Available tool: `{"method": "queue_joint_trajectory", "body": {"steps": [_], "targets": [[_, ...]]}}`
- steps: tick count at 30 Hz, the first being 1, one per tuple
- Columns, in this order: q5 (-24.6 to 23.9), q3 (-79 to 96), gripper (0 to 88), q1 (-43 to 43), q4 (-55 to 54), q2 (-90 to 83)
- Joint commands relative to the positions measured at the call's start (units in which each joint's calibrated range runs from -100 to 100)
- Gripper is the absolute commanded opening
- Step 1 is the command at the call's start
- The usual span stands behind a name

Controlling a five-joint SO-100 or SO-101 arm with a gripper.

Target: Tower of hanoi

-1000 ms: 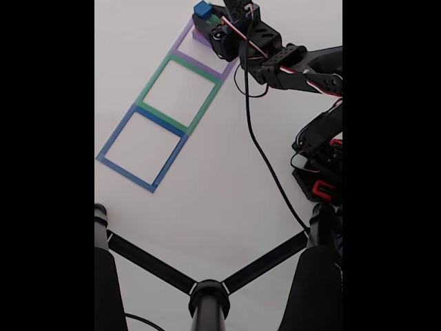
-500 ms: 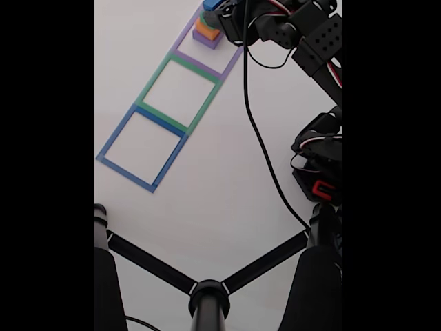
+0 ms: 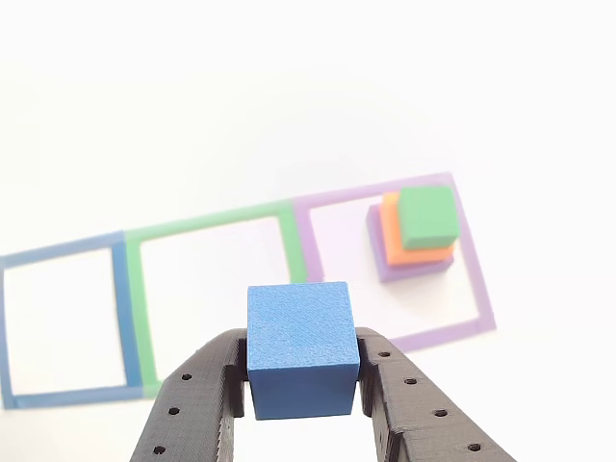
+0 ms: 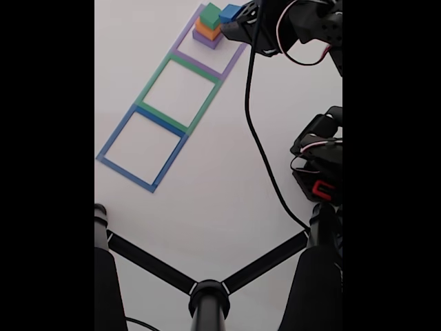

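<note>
With the blue block (image 3: pixel 301 348) pinched between the jaws of the gripper (image 3: pixel 303 385) in the other view, the stack lies up and right of it: green block (image 3: pixel 426 217) on orange block (image 3: pixel 409 239) on purple block (image 3: pixel 409 265), inside the purple outline (image 3: pixel 390 260); green outline (image 3: pixel 217 289) sits left of the stack. In the fixed view, blue block (image 4: pixel 229 12) hangs just right of the stack's green block (image 4: pixel 211 15), clear of it, over the bench (image 4: pixel 207 193). Likely next drop is an empty outline, away from the stack.

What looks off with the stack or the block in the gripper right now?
Nothing damaged. The green block sits toward one corner of the orange block, not centred. The gripper holds the blue block squarely, clear of the stack.
</note>
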Motion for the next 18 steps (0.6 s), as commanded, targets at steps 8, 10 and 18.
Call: {"method": "queue_joint_trajectory", "body": {"steps": [8, 10, 18], "targets": [[0.20, 8.30, 1.5, -1.02, -4.45, -7.06], [0.20, 13.84, 1.6, -1.86, -8.09, -7.78], [0.20, 44.19, 1.9, -5.29, -36.99, -9.22]]}}
